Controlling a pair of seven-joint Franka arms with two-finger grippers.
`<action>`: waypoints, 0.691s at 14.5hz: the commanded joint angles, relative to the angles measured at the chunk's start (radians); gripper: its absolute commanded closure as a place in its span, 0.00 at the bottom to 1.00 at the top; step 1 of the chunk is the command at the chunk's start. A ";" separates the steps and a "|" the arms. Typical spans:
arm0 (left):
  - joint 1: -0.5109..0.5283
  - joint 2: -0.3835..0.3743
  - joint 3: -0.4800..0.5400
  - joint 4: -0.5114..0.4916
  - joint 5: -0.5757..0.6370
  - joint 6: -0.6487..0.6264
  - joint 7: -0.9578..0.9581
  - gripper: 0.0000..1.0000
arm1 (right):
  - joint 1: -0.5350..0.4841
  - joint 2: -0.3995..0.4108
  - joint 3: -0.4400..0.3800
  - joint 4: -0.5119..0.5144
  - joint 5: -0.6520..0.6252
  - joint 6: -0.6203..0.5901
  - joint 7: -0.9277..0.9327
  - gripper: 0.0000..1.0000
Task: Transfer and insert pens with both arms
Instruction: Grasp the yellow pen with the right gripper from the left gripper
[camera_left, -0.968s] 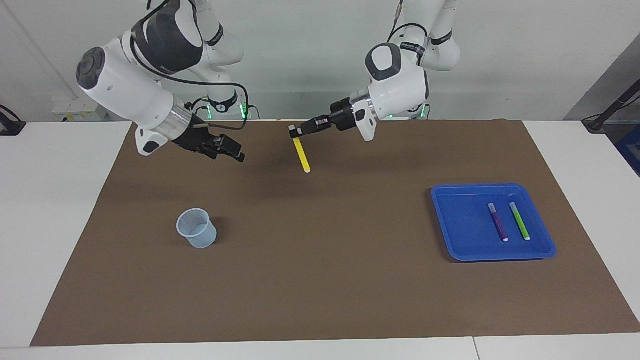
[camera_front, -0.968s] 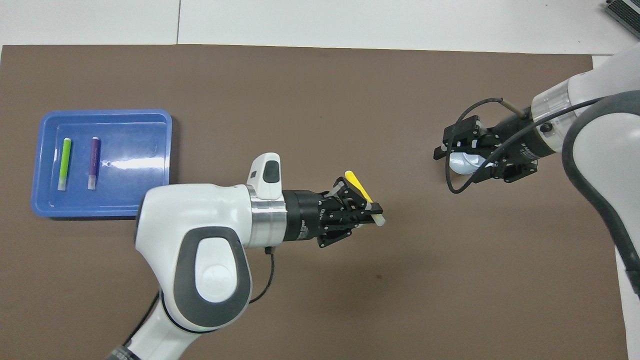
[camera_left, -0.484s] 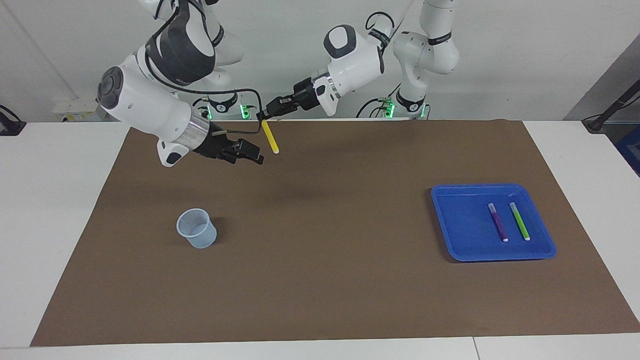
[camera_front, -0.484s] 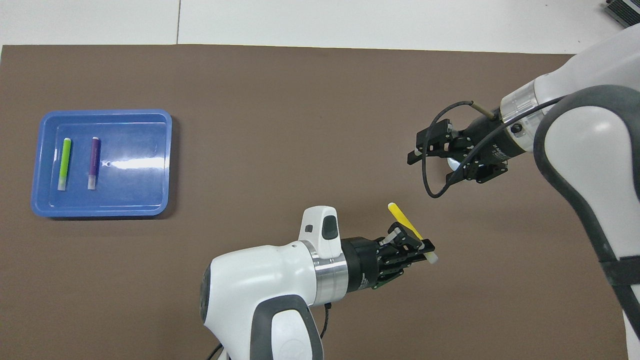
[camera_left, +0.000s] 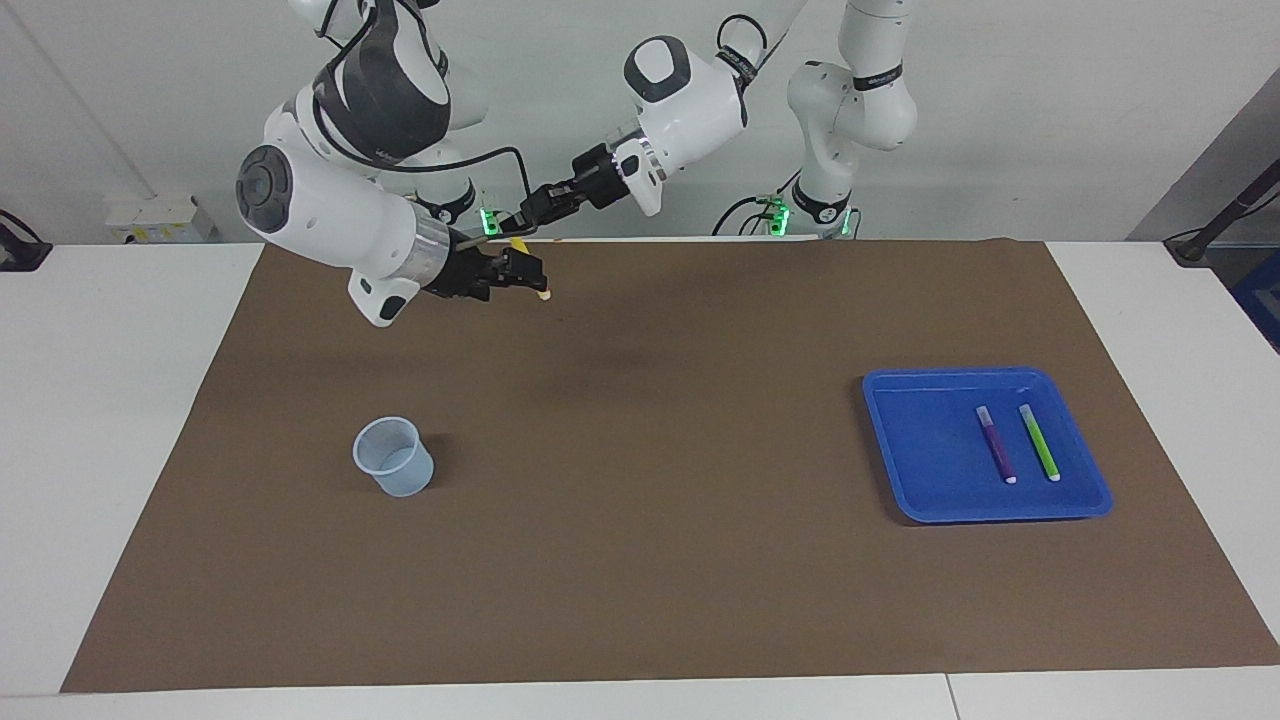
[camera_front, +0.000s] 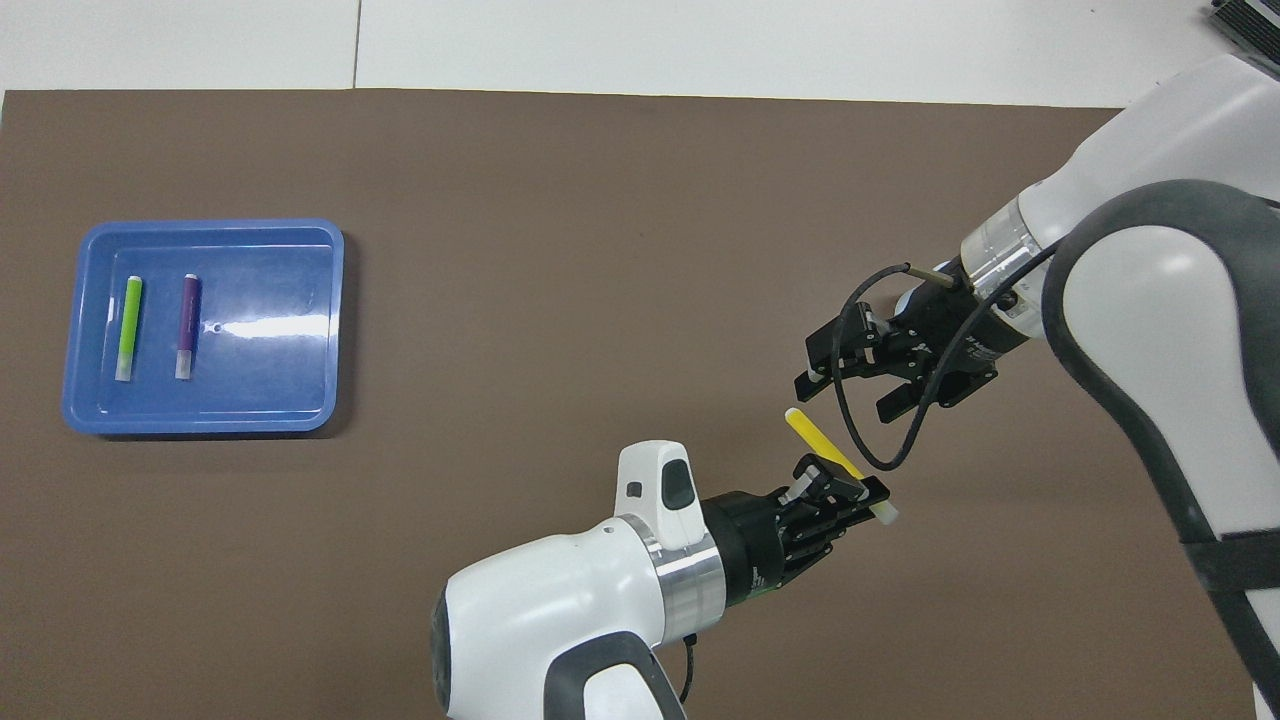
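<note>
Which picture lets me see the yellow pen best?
The overhead view: the yellow pen shows nearly whole, shut in the left gripper. In the facing view the right gripper hides nearly all of it.

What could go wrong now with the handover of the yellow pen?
1. The left gripper pinches the yellow pen near one end only, so it may pivot or slip when touched.
2. The right gripper is open beside the pen's free end; closing off-centre could knock it loose.
3. A dropped pen would land on the mat, away from the cup.

Two pens (camera_left: 1020, 443) in tray (camera_left: 920, 470); cup (camera_left: 394, 457) toward right arm's end.
</note>
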 joint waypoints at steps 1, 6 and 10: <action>-0.020 0.022 0.013 0.056 -0.036 0.048 0.024 1.00 | -0.003 -0.029 0.000 -0.017 0.008 -0.040 -0.064 0.06; -0.018 0.039 0.008 0.093 -0.036 0.085 0.023 1.00 | 0.057 -0.064 0.000 -0.077 -0.020 -0.028 -0.102 0.31; -0.020 0.036 0.008 0.093 -0.031 0.088 0.023 1.00 | 0.033 -0.063 -0.001 -0.071 -0.022 -0.020 -0.151 0.38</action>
